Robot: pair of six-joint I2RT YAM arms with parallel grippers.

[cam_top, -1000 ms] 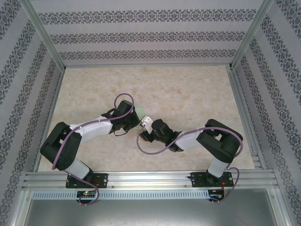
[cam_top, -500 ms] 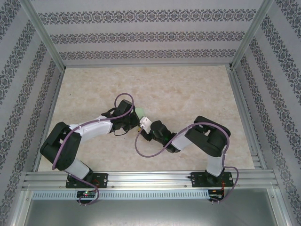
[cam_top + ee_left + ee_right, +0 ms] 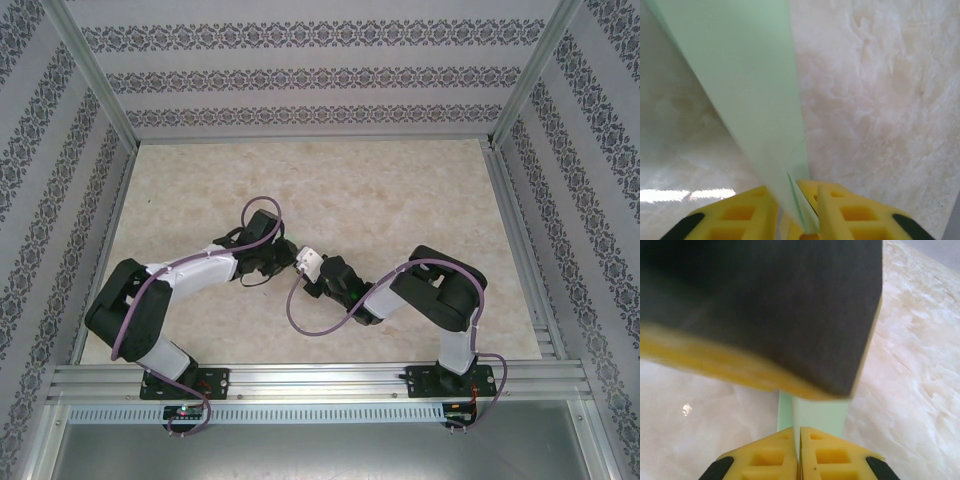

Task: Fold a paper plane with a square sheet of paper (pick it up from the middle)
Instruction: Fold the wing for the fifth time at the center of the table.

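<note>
Overhead, both arms reach mid-surface point(image 3: 400, 190), left end effector point(image 3: 284, 254) & right end effector point(image 3: 306, 262) nearly tip to tip. Left wrist cam: pale green paper plane point(image 3: 750, 90) runs from top left down betw. the yellow fingers point(image 3: 740, 220), which stand slightly apart round its narrow end. Right wrist cam: right end effector pressed together on the paper's edge; a blurred dark block point(image 3: 765, 315) w/ yellow rim sits close above.

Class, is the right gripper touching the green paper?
Touching. Right wrist view: the right gripper is shut on the paper, which emerges between its jaws.
</note>
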